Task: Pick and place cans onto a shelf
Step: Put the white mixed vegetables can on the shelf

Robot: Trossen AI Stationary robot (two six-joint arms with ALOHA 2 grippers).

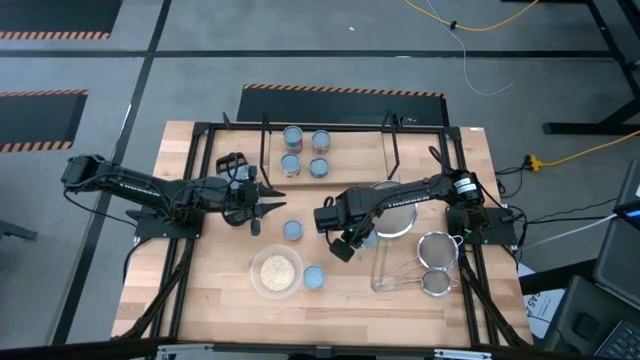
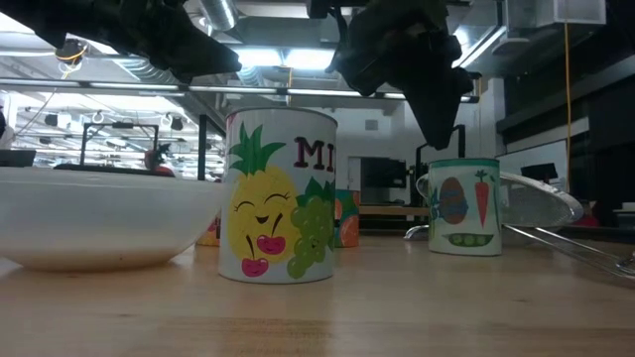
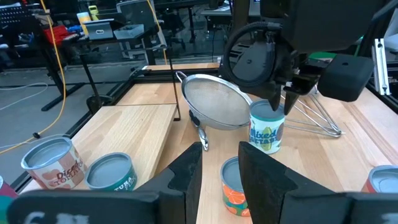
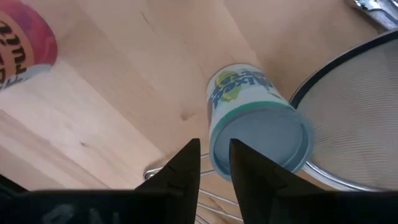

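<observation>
Seven cans (image 1: pixel 293 137), one bowl (image 1: pixel 277 271).

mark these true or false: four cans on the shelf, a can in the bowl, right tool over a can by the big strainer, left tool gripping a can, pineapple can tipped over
1. Four cans stand on the shelf. True.
2. A can sits in the bowl. False: it holds only pale grains.
3. The right tool is over a green-banded can beside the large strainer. True.
4. The left tool grips a can. False: nothing is between its fingers.
5. The pineapple can lies tipped over. False: it stands upright on the table.
</observation>
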